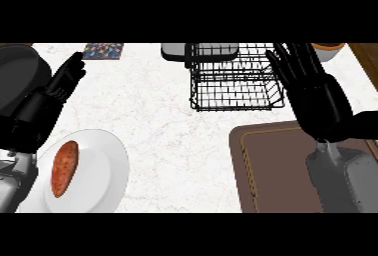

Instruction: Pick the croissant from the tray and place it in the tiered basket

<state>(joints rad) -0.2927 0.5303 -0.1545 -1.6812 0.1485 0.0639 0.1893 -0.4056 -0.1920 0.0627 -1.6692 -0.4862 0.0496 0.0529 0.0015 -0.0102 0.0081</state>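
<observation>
A black wire tiered basket (235, 75) stands at the back of the counter, right of centre; I see nothing in it. A brown tray (269, 165) lies at the lower right, and its visible surface is bare. My right hand (319, 95) hovers over the tray's far edge beside the basket's right side, fingers straight and pointing away, open and holding nothing. My left hand (52, 92) rests open at the left edge, fingers up. No croissant shows in the head view. An orange-brown elongated food item (64, 167) lies on a white plate (100, 172) at the lower left.
A grey-white container (176, 51) sits behind the basket. A colourful patterned square (102, 50) lies at the back left. A dark rounded object (18, 75) fills the left edge. An orange-rimmed item (328, 47) sits at the back right.
</observation>
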